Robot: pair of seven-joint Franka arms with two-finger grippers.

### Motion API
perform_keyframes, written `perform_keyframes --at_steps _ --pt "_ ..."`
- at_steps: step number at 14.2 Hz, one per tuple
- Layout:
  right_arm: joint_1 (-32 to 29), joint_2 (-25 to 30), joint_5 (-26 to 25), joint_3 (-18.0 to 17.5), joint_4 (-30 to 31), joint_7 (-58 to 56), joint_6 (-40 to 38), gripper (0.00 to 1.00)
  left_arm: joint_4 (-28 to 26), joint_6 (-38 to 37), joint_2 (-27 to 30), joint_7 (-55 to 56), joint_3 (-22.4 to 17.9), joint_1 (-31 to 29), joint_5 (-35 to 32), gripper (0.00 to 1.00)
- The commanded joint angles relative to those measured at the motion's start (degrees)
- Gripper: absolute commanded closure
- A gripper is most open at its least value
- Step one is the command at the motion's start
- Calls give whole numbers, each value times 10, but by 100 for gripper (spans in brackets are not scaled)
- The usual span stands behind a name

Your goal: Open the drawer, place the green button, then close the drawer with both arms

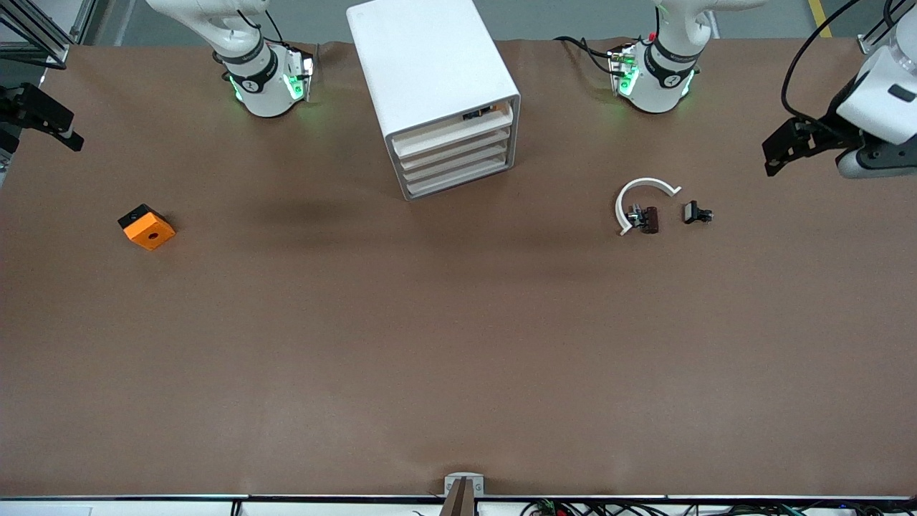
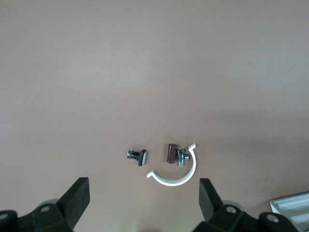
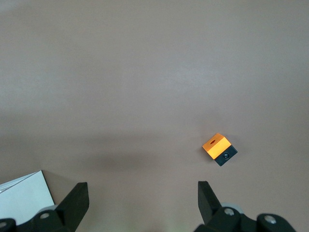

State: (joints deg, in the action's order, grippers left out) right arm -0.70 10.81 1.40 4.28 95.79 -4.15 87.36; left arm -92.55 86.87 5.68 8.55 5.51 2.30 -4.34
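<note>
1. Brown covering [image 1: 458, 344] lay over the whole tabletop, under two white arms and two black claws.
2. One white cabinet [image 1: 430, 57] stood at the middle of the edge where the arm bases were. It held four drawers alike, all pushed in, their fronts turned toward the camera-side edge.
3. The top drawer [image 1: 451, 132] had a gap above its front. One small dark item [image 1: 480, 112] showed there; whether it was the button could not be told.
4. One orange block [image 1: 147, 227] with a black side lay alone near the right arm's end of the tabletop.
5. One white curved strip [image 1: 641, 195] lay toward the left arm's end. One brown part [image 1: 647, 219] sat inside its arc, touching or nearly touching it.
6. One small black part [image 1: 697, 213] lay just beside the strip, apart from it, on the side toward the left arm's end.
7. The left claw [image 1: 774, 158] hung over the tabletop toward the left arm's end, spread wide and holding nothing.
8. The right claw [image 1: 71, 140] hung over the tabletop toward the right arm's end, also spread wide and holding nothing.
9. The half toward the camera-side edge was bare, and wide bare stretches lay in front of the cabinet.
</note>
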Motion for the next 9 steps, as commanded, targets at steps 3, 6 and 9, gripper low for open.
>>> perform_keyframes --at_steps 3,6,9 --pt "-4 11 8 -2 5 -3 -1 0 -58 1 58 -10 -22 21 8 0" --pt "-4 11 8 -3 5 -3 -1 0 -81 1 78 -10 -22 22 8 0" --pt "-4 11 8 -2 5 -3 2 0 -90 1 92 -11 -21 21 13 0"
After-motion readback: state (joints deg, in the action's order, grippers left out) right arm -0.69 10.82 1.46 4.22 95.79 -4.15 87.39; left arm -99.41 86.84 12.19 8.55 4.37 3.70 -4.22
